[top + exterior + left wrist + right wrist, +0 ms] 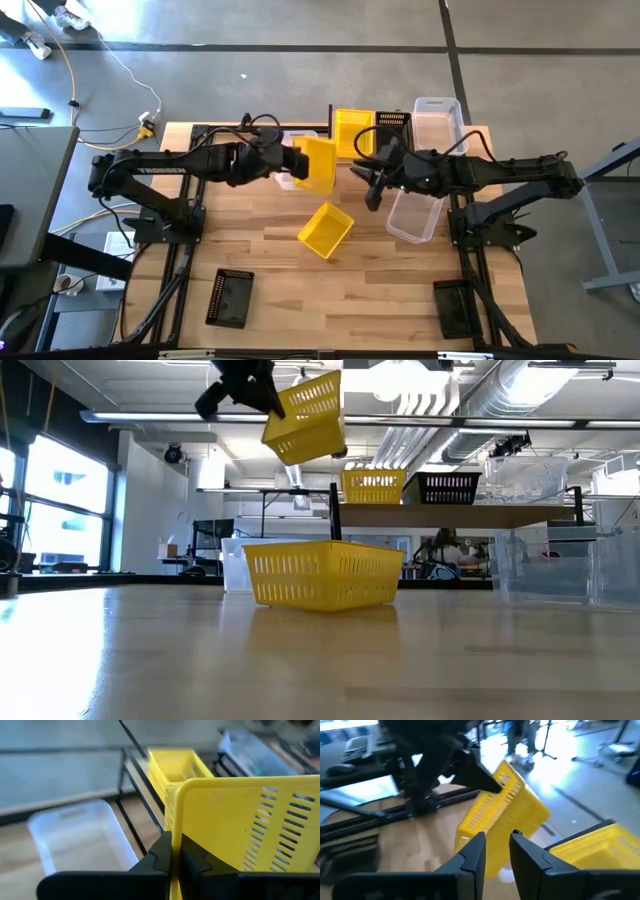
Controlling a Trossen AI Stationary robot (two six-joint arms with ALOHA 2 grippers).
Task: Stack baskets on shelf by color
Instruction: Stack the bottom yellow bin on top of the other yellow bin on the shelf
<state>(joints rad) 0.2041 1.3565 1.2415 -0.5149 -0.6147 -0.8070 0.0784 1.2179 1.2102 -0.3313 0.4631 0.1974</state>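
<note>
Nearby, clear basket (415, 214) beside right tool (372, 190)

Overhead, table-level, two wrist views; all share lifted yellow basket (318, 164).

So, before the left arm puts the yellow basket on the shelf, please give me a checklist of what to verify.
1. Left fingers pinch the wall of the held basket: ok.
2. Basket is lifted clear of the table: ok.
3. Basket is level: not ok, it hangs tilted.
4. Yellow basket on the shelf is there to stack into: ok.
5. Right gripper stays out of the path: cannot tell; it hovers open near the shelf.
6. Third yellow basket waits on the table: ok.
</note>
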